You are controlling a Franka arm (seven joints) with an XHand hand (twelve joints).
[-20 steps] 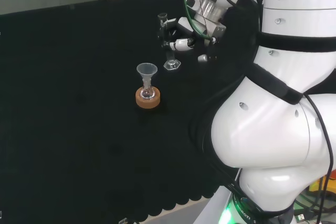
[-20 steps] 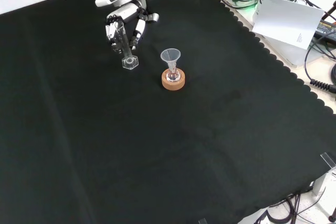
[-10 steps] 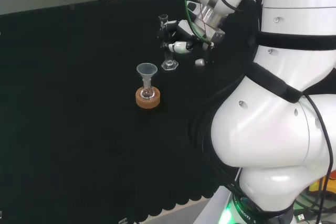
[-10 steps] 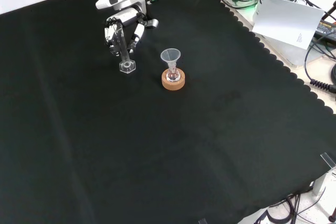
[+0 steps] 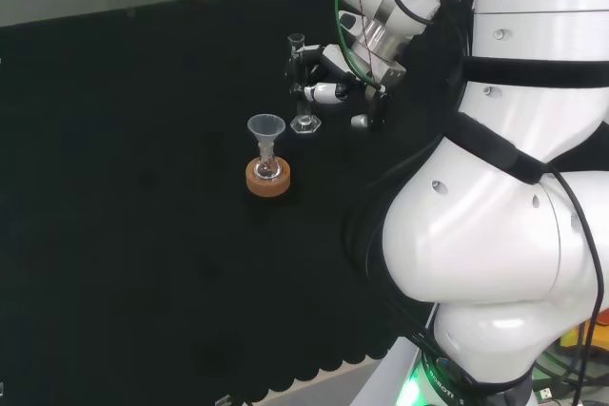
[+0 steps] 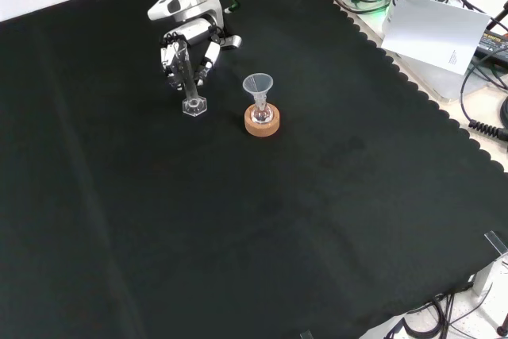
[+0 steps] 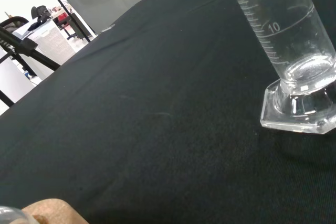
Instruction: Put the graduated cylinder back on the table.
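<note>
So your robot hand (image 6: 190, 47) has its fingers curled round the upper part of the graduated cylinder (image 6: 189, 85), and you can see that best in the front view, where the tube sticks down out of the fingers toward the black cloth of the desk (image 6: 317, 220). The cylinder is clear glass, a narrow tube with a hexagonal foot, and it's close to upright, maybe leaning a touch. In the wrist view you get a really good look at the graduated cylinder (image 7: 294, 61): fine graduation marks run up one side of the tube, there's a ring line round it low down, and the thick six-sided foot catches the light along its edges. The tube looks empty to me, though with clear glass I wouldn't swear to it.

The foot sits right at the cloth. In the wrist view it looks like it's touching or just about touching, with a dark shadow tucked under one edge, so I honestly can't tell if it's fully down.

In the head view the graduated cylinder (image 5: 301, 92) stands just behind and to the right of a small flask with a clear funnel (image 5: 265, 130) in its neck, sitting on a cork ring (image 5: 267, 178). In the front view the cork ring is just to the right of the cylinder's foot, near but not touching.
</note>
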